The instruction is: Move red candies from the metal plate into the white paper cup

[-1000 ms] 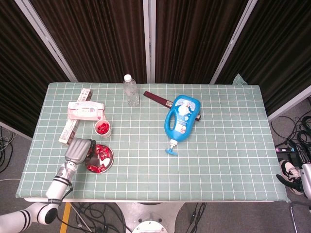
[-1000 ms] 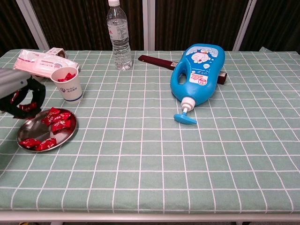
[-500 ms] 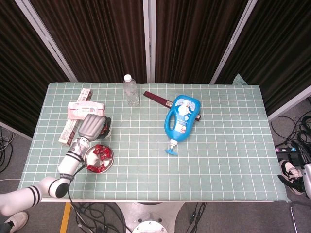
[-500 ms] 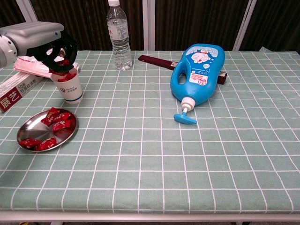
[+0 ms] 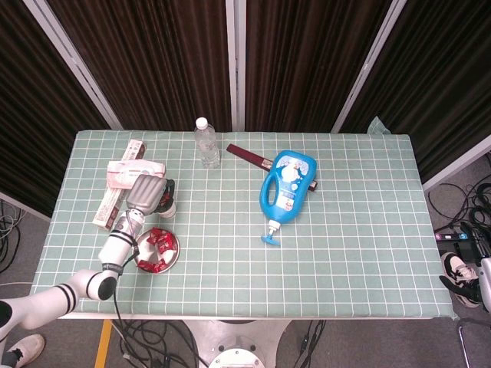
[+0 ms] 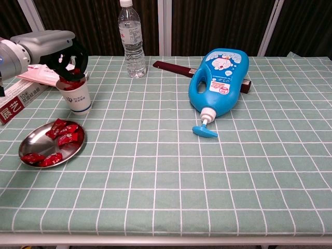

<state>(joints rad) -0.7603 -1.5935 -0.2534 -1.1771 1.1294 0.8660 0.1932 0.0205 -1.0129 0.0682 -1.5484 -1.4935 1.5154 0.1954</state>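
Crowding cup [image 6: 77,94] (left hand [image 6: 65,54] above): boxes [image 6: 23,93].

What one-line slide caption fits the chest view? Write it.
The left hand hovers over the white paper cup, red candies waiting on the metal plate.

Left hand [image 6: 66,54] risen from metal plate [image 6: 27,147], now over paper cup [image 6: 76,95]

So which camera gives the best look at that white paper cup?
The chest view: the white paper cup stands side-on, red candies at its rim under the left hand. In the head view that hand covers most of the cup.
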